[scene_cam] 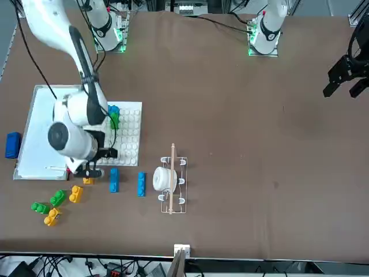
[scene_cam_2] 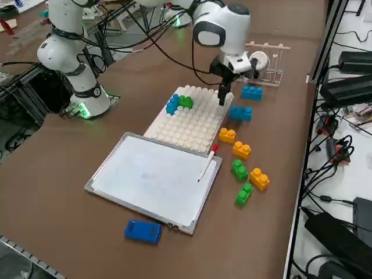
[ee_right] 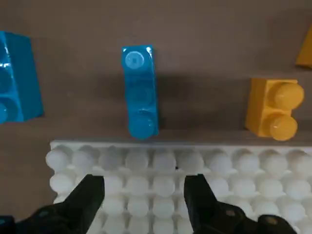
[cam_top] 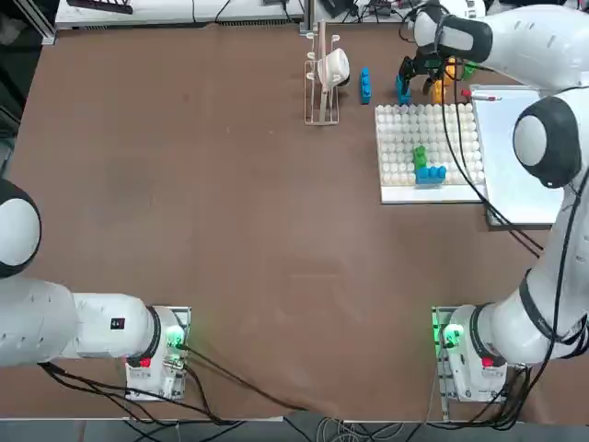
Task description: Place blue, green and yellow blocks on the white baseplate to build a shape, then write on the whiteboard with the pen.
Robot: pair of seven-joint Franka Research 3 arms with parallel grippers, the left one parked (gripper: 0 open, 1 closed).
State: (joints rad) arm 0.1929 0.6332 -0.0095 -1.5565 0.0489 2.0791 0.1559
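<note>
White studded baseplate (cam_top: 405, 138) carries a green block (cam_top: 420, 156) and a blue block (cam_top: 431, 173). At its twelve o'clock, two loose blue blocks (ee_right: 140, 92) and an orange-yellow one (ee_right: 271, 108) on brown table (cam_top: 230, 230). Whiteboard (scene_cam_2: 151, 177) white, silver-framed; pen (scene_cam_2: 207, 162) pale, red-tipped. Black right gripper (ee_right: 144, 195).
</note>
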